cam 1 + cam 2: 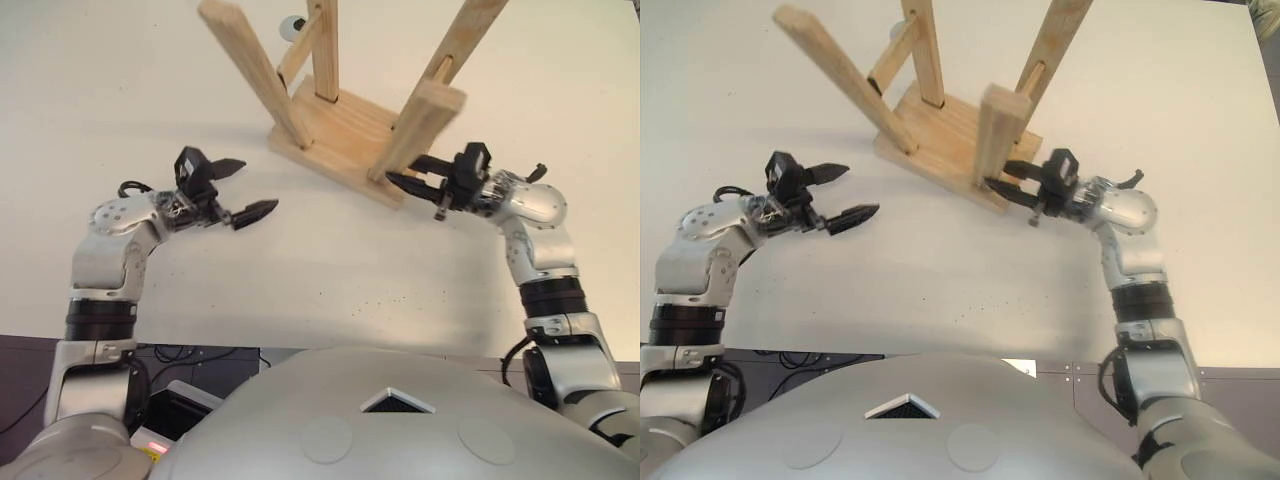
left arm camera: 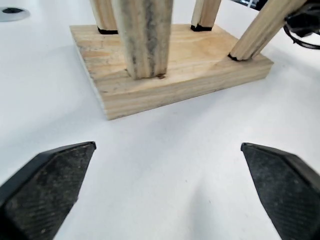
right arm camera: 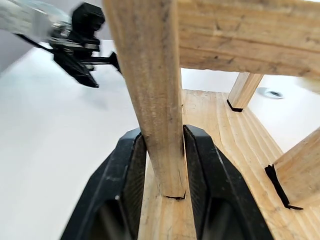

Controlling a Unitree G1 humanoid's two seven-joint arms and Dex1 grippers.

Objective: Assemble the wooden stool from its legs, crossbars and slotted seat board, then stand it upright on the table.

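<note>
Pale, unvarnished wood of stool (image 1: 345, 125), grain plainly visible, slightly rough; smooth matt white table (image 1: 300, 275); matt black fingers (image 2: 47, 182), finely textured.

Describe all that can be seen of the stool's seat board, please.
The seat board is a thick rectangular slab of pale, grained wood. It lies flat on the white table, four legs standing in its dark-edged slots. The right gripper clamps the nearest leg just above it; the open left gripper is apart.
</note>
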